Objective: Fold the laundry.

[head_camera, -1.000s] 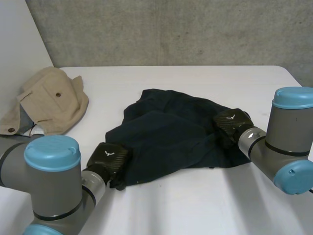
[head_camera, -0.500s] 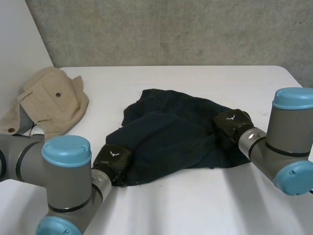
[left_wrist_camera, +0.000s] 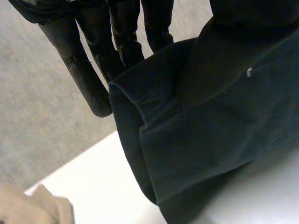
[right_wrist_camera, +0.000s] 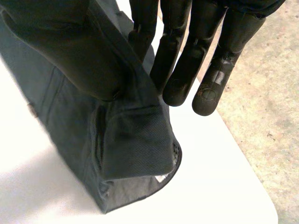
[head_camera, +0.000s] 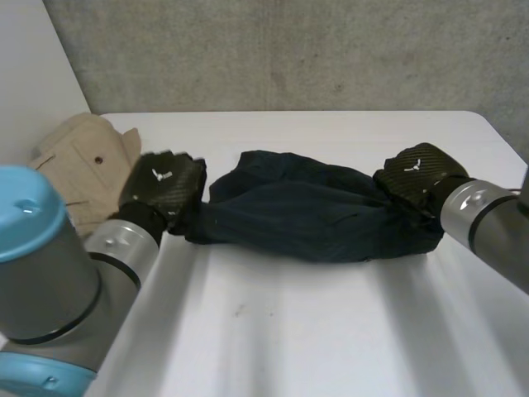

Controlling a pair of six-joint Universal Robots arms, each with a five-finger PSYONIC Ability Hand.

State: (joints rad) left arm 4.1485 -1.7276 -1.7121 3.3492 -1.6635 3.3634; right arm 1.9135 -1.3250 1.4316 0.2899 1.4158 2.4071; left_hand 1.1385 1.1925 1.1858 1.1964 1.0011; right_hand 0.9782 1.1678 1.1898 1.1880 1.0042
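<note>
I am holding the dark garment [head_camera: 306, 211] stretched between my two hands across the middle of the bench [head_camera: 331, 331], so I judge that I am in the spreading step, pulling the cloth taut before any fold is made. My left hand [head_camera: 165, 184] is gripping the garment's left end: in its wrist view the thumb is pressing on the cloth while the fingers [left_wrist_camera: 88, 70] are lying straight behind it, pinching the edge. My right hand [head_camera: 420, 172] is gripping the right end the same way, its thumb bearing on a seamed corner and its fingers [right_wrist_camera: 182, 60] reaching straight past the back of the fabric. Both arms are coming in from the near side with the backs of the hands facing up. The garment is sagging in a bunched, creased band between the grips, and I cannot tell whether its lower edge is touching the bench or hanging just clear. A beige garment [head_camera: 78, 161] is lying crumpled at the far left, just beside my left hand. Next, I think, I am going to need to lay the dark cloth down flat without letting either end slip, clear of the beige one.
</note>
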